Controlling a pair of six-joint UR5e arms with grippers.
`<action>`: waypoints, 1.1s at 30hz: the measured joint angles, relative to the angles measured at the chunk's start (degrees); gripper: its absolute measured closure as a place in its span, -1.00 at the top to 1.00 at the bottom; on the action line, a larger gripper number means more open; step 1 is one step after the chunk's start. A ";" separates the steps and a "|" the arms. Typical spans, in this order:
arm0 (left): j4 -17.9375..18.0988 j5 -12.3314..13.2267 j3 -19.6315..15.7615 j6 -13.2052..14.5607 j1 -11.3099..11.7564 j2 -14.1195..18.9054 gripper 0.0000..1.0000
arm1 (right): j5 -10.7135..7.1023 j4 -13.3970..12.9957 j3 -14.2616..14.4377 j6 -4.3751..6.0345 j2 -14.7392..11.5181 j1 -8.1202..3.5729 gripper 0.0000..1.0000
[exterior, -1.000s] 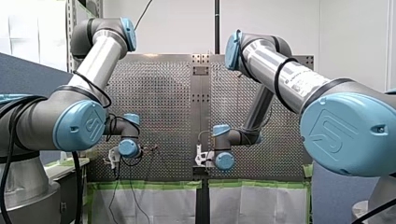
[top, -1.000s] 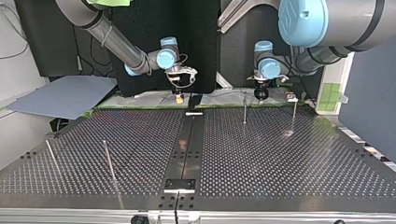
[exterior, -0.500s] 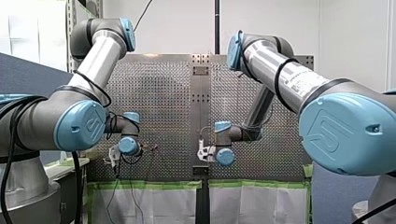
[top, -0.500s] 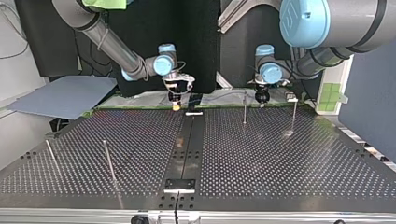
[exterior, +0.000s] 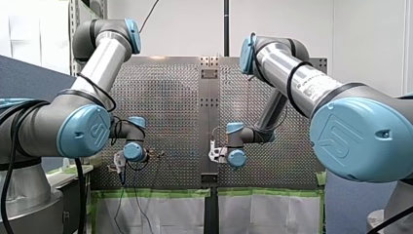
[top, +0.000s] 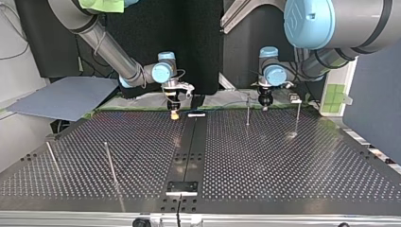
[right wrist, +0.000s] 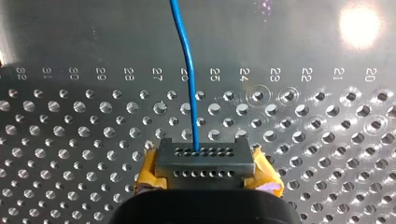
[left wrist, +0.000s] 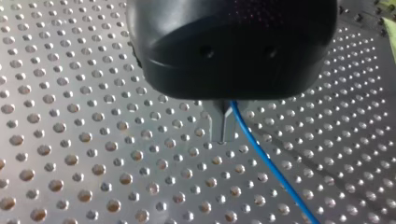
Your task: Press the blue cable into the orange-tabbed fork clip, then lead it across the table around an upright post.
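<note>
The thin blue cable (right wrist: 186,70) runs away over the perforated plate from my right gripper (right wrist: 198,150), whose yellow pads (right wrist: 149,172) are wide apart. In the top view this gripper (top: 174,113) hangs with its tips just above the table's far edge, left of the middle strip. My left gripper (left wrist: 224,123) is black with narrow metal fingers close together, and the blue cable (left wrist: 266,163) comes out between them and trails off across the plate. In the top view it (top: 265,104) stands at the far edge beside a post (top: 248,111). I cannot make out the orange-tabbed clip.
Thin upright posts stand on the table: two at the far right (top: 298,116), two near the front left (top: 109,163) (top: 52,158). A small white piece (top: 196,115) lies on the dark middle strip (top: 187,156). A grey sheet (top: 66,97) lies beyond the table's far left.
My right gripper has risen at the table's far edge and shifted toward the top view's left. My left gripper has risen slightly beside the post.
</note>
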 joint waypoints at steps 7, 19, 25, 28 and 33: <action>1.14 3.29 -0.06 2.12 0.07 0.01 0.71 | -0.31 0.20 -0.02 -0.01 0.04 -0.05 -1.00; -1.52 1.25 -1.59 6.25 0.17 0.08 1.00 | -1.10 0.19 -0.03 -0.02 0.10 -0.06 -1.00; -4.18 2.34 -4.58 7.73 0.29 0.20 1.00 | -1.27 0.92 -0.03 -0.08 0.19 -0.06 -1.00; -4.42 4.07 -6.47 7.93 0.34 0.51 1.00 | -1.29 1.29 -0.03 -0.15 0.20 -0.05 -1.00; -3.11 6.86 -9.31 7.96 0.35 1.94 1.00 | -1.29 1.50 -0.02 -0.19 0.21 -0.02 -1.00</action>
